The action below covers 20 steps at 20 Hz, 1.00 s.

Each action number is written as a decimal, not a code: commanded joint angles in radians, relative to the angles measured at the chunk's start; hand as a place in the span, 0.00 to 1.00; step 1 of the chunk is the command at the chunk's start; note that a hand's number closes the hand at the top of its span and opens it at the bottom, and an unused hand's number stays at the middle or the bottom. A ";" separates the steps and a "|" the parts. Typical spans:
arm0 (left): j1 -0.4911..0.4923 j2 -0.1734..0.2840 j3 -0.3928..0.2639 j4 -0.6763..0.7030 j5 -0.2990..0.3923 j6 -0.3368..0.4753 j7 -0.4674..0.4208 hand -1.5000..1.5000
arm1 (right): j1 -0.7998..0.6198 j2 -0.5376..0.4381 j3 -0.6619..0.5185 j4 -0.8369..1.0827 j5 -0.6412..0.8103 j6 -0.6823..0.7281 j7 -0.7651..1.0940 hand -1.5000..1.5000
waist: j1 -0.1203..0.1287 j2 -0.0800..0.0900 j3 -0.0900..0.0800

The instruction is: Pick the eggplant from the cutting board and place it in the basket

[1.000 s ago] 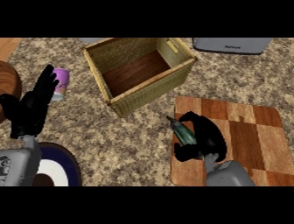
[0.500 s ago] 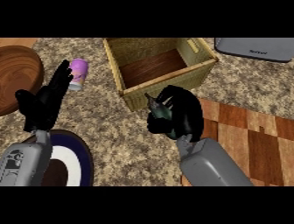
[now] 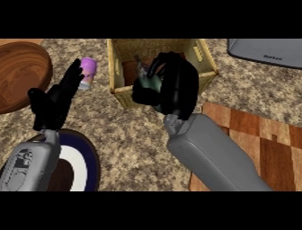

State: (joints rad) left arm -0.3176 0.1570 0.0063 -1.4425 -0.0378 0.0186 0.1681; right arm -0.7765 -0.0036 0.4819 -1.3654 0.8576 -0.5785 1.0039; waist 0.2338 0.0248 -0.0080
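Eggplant [image 3: 144, 77] is in my right hand [image 3: 170, 87], only a sliver of its dark greenish body showing between the curled black fingers. From what I can see, the fingers and thumb are wrapped round it, and most of it is hidden by the hand. I'm taking the basket [image 3: 203, 58] as my landmark: the hand and the eggplant sit over its open top, toward the near side, covering the near wall and part of the wooden floor inside. I cannot tell whether the eggplant touches the basket anywhere.

My right forearm [image 3: 213, 157] runs from the hand down and away from the basket, crossing the corner of the cutting board [image 3: 273, 148], which lies on the near right side of the basket with its chequered wood bare.

Left of the basket, my left hand [image 3: 55, 101] is up and open, fingers straight and spread, holding nothing. Between that hand and the basket's left wall lies a small pink and purple item [image 3: 88, 72]; I can't make out what it is. Farther left of the basket sits a round wooden bowl [image 3: 11, 76]. Near my left forearm, well clear of the basket, there's a plate with a dark blue rim [image 3: 91, 157]. To the basket's right, at the far edge, a grey appliance [image 3: 276, 51] rests on the speckled counter [image 3: 134, 134].
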 commanded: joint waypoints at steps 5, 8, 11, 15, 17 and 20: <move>-0.023 -0.013 -0.022 0.026 -0.016 0.000 0.006 0.50 | -0.253 0.003 -0.069 0.171 0.095 -0.110 0.177 1.00 | 0.006 0.003 -0.004; -0.045 -0.013 -0.006 0.026 -0.006 0.008 0.012 0.50 | -0.324 0.003 -0.117 0.226 0.131 -0.150 0.196 1.00 | 0.006 0.004 -0.004; -0.051 -0.009 -0.011 0.028 -0.020 0.012 0.019 0.50 | -0.402 0.003 -0.169 0.292 0.172 -0.166 0.225 1.00 | -0.007 -0.002 -0.003; -0.062 0.000 0.001 0.047 -0.023 0.018 0.019 0.50 | -0.501 0.003 -0.223 0.390 0.202 -0.162 0.265 1.00 | -0.011 0.004 -0.004; -0.043 -0.010 -0.005 0.045 -0.022 0.019 0.012 0.50 | -0.556 0.003 -0.257 0.449 0.226 -0.140 0.284 1.00 | -0.006 0.001 -0.006; -0.059 0.002 0.008 0.043 -0.014 0.013 0.013 0.50 | -0.608 0.003 -0.286 0.535 0.268 -0.153 0.306 1.00 | -0.010 0.005 -0.006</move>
State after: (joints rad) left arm -0.3700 0.1491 0.0009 -1.3998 -0.0593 0.0347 0.1786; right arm -1.2969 -0.0056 0.2351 -0.9239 1.0790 -0.6856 1.1141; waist 0.2247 0.0289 -0.0131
